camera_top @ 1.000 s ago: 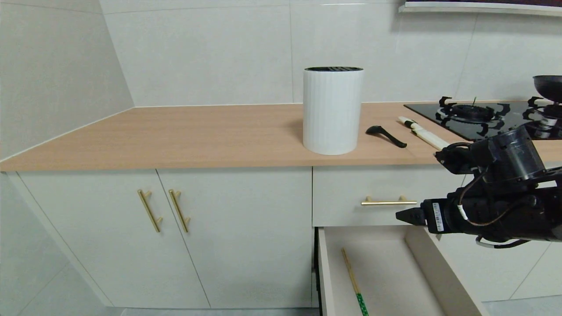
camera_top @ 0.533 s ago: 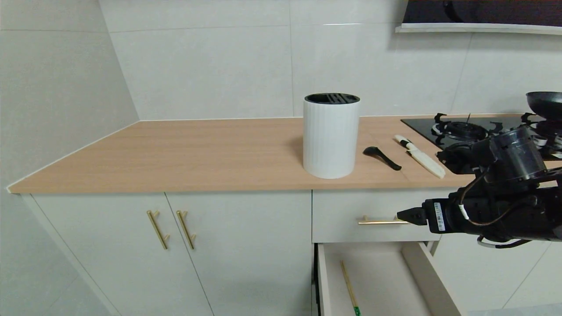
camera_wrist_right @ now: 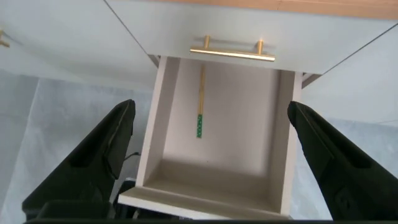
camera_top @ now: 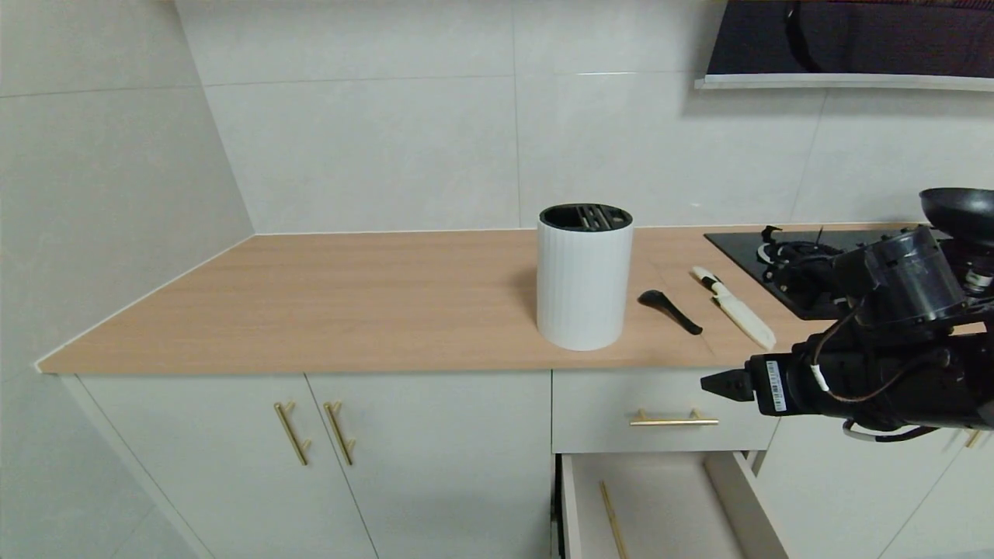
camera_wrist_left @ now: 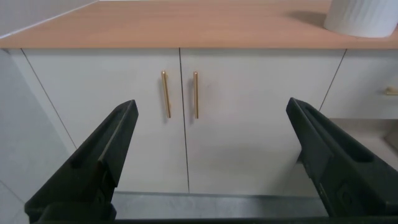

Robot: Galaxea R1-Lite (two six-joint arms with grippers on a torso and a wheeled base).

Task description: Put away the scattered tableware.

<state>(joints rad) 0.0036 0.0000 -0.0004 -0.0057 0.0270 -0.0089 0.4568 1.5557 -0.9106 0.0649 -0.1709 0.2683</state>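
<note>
A: Seeing what on the countertop (camera_top: 349,303)?

B: Seeing a black spoon (camera_top: 669,309) and a knife (camera_top: 734,307), both lying flat near the front edge and a little apart, between a tall white holder (camera_top: 582,291) and the stove (camera_top: 776,255). Also one chopstick (camera_wrist_right: 201,102) lying lengthwise in the open drawer (camera_wrist_right: 242,143), under a shut drawer with a gold handle (camera_wrist_right: 231,53).

A: Anything in the way?

B: Just the holder, standing upright to the left of the spoon. Plenty of bare wood further left, right up to the wall corner.

A: And the jaws?

B: Spread wide on the right gripper (camera_wrist_right: 210,107), holding nothing, hanging above the open drawer in front of the counter edge. Spread wide too on the left gripper (camera_wrist_left: 211,104), likewise empty, facing the double cabinet doors (camera_wrist_left: 249,124).

A: Differences between views?

B: From the head, spoon, knife and the hood (camera_top: 846,46) above the stove. From the right wrist, the drawer floor and the chopstick's green end. From the left wrist, the holder's base near the counter edge.
</note>
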